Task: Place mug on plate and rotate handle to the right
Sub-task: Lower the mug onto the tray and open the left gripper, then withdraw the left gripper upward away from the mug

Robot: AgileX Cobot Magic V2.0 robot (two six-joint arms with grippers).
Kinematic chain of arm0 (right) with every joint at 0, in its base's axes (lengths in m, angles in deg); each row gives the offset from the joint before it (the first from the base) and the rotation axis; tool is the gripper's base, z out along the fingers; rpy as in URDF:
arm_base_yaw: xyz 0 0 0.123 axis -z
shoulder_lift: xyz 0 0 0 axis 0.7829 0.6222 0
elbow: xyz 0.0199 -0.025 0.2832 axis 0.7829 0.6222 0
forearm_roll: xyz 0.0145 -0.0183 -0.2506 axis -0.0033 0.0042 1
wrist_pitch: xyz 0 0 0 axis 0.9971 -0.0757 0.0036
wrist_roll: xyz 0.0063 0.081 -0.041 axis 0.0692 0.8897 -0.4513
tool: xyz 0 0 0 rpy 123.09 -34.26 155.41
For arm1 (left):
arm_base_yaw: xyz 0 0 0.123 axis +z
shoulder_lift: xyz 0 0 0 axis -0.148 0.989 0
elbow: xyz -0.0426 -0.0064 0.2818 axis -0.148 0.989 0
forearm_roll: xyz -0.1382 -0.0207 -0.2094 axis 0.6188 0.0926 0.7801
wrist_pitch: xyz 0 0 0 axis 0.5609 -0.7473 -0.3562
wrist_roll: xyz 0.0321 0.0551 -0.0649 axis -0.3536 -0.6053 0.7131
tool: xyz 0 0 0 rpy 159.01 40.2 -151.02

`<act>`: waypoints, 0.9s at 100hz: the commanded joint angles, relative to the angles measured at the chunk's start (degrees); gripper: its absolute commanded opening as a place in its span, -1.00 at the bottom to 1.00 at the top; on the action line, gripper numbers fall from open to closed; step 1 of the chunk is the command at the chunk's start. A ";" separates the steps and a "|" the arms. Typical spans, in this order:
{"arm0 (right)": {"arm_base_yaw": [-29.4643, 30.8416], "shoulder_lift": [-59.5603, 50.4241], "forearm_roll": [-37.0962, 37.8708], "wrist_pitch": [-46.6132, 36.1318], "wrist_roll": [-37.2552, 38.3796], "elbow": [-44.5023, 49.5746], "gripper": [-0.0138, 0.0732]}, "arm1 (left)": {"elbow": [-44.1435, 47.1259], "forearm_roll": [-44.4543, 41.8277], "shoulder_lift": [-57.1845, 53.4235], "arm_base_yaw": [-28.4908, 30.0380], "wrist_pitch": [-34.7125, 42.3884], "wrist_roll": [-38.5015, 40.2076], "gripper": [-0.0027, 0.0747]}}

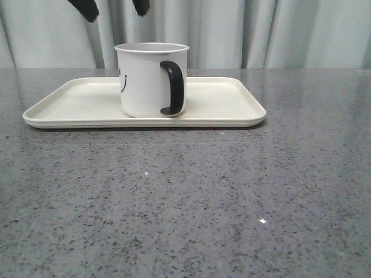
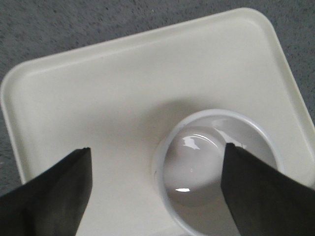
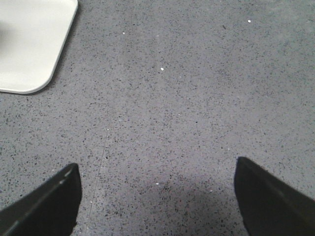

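Black smiley on mug (image 1: 145,81), no lettering

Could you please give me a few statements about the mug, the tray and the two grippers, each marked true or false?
1. The white cylindrical mug stands upright on the cream rectangular tray. True.
2. The mug's black loop handle points away from the camera. False: it faces the camera, slightly right.
3. The left gripper grips the mug. False: it is open above it.
4. The right gripper is open over the grey speckled table. True.
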 commanded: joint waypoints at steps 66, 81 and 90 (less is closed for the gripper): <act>0.27 0.66 0.37 -4.04 0.00 -1.84 0.75 | 27.97 -5.92 -33.43 11.57 9.86 0.00 0.44; 0.27 0.66 0.37 -4.04 0.00 -1.84 0.75 | 38.61 -5.69 -40.73 14.30 12.27 -0.09 0.44; 0.27 0.66 0.37 -4.04 0.00 -1.84 0.75 | 44.51 -5.69 -45.27 15.51 12.99 -0.39 0.43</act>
